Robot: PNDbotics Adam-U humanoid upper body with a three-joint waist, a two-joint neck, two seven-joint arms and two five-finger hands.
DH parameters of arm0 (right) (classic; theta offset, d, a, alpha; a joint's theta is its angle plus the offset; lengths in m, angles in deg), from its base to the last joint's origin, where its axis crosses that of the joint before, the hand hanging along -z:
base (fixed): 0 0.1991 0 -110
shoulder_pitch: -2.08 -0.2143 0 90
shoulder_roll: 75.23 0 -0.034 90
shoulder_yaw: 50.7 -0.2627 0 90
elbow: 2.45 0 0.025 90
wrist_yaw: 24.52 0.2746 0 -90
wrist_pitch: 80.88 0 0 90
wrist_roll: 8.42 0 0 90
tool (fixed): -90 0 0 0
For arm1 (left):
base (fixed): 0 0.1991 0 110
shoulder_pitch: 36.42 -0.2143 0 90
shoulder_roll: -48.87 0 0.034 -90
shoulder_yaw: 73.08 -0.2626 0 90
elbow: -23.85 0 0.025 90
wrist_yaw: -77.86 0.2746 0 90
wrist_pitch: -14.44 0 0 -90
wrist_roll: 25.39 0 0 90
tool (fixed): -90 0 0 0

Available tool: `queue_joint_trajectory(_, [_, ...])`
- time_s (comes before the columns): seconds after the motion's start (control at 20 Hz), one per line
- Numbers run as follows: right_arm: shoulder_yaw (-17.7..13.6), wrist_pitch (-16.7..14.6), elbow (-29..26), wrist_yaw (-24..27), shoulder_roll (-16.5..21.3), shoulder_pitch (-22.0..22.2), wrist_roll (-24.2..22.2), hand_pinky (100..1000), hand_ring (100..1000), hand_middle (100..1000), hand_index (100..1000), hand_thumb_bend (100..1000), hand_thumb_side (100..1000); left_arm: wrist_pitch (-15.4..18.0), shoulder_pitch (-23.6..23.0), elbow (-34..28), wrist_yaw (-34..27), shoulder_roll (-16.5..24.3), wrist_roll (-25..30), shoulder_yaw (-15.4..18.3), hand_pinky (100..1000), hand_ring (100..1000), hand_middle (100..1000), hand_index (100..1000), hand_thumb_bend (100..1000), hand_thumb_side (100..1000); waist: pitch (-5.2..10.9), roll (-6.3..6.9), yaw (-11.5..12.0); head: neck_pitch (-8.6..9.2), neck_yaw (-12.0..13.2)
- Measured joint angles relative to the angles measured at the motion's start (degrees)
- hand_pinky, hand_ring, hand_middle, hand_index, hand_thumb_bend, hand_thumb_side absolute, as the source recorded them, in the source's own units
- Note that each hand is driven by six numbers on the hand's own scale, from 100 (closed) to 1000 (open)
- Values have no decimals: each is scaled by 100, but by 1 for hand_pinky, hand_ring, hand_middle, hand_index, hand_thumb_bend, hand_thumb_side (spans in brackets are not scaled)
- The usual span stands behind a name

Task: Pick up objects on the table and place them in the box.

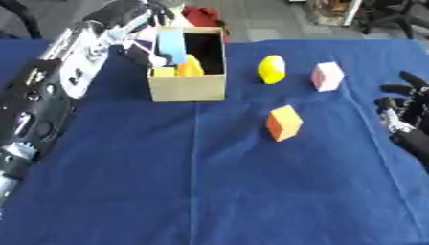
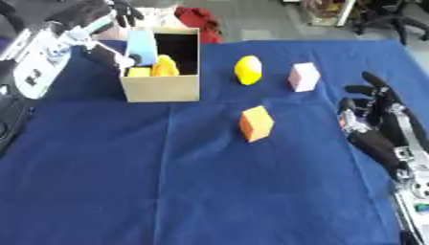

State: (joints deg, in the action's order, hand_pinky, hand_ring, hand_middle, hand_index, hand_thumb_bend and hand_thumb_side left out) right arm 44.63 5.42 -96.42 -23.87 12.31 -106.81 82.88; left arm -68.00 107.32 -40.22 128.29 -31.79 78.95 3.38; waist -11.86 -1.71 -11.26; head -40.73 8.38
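Note:
An open cardboard box [image 1: 187, 87] stands at the far left of the blue cloth [image 1: 209, 182]. Yellow pieces [image 1: 189, 67] lie inside it. My left hand [image 1: 126, 15] reaches over the box's left rim, its fingers and thumb open, letting go of a light blue block [image 1: 172, 45] that hangs tilted in the opening. To the right of the box sit a rounded yellow object [image 1: 271, 69] and a pink cube [image 1: 327, 76]. An orange block [image 1: 284, 123] lies nearer, by the middle. At the right edge my right hand [image 2: 375, 122] rests open with its fingers up and holds nothing.
A red object [image 1: 201, 16] lies on the floor just behind the box. An office chair [image 2: 394, 19] stands beyond the table's far right corner. My left forearm [image 1: 59, 72] stretches along the table's left side.

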Motion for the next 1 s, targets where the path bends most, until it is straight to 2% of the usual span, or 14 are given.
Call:
queue_joint_trajectory(0.05, [0, 0, 0, 0, -5, 0, 0, 730, 728, 765, 966, 100, 295, -12, 0, 47, 41, -17, -50, 1, 820, 764, 815, 917, 610, 505, 0, 0, 0, 0, 2])
queue_joint_trajectory(0.1, [0, 0, 0, 0, -10, 1, 0, 730, 727, 764, 966, 100, 295, -25, 0, 75, 59, -18, -103, 3, 825, 771, 826, 926, 650, 592, 0, 0, 0, 0, 3])
queue_joint_trajectory(0.2, [0, 0, 0, 0, -11, 1, 0, 730, 727, 763, 965, 100, 294, -50, -10, 81, 38, -14, -237, 33, 827, 772, 829, 928, 655, 651, 0, 0, 3, 0, 0])
queue_joint_trajectory(0.25, [0, 0, 0, 0, -11, -1, 0, 730, 726, 763, 965, 100, 294, -68, -39, 58, -25, -4, -324, 63, 828, 769, 825, 925, 647, 662, 0, 0, 13, 0, -7])
queue_joint_trajectory(0.35, [0, 0, 0, -2, -10, -29, 0, 731, 727, 764, 965, 100, 292, -104, -132, -93, -269, 65, -514, 129, 824, 736, 779, 891, 553, 621, 0, 0, 47, 1, -28])
queue_joint_trajectory(0.5, [1, 18, 8, -46, 51, -186, -24, 733, 729, 766, 967, 100, 288, -59, -437, -671, -1223, 285, -982, 286, 815, 698, 732, 852, 500, 553, 0, 0, 135, 3, -86])
queue_joint_trajectory(0.75, [70, 56, 110, -273, 369, -654, -156, 739, 735, 771, 974, 105, 282, -151, -1198, -2094, -3004, 840, -1659, 558, 811, 687, 710, 838, 486, 530, 0, 0, 285, 24, -176])
queue_joint_trajectory(1.0, [374, 79, 464, -574, 873, -1317, -577, 753, 757, 796, 994, 150, 294, -367, -2172, -3343, -4056, 1118, -1910, 836, 809, 672, 695, 833, 461, 534, -6, 0, 452, 55, -292])
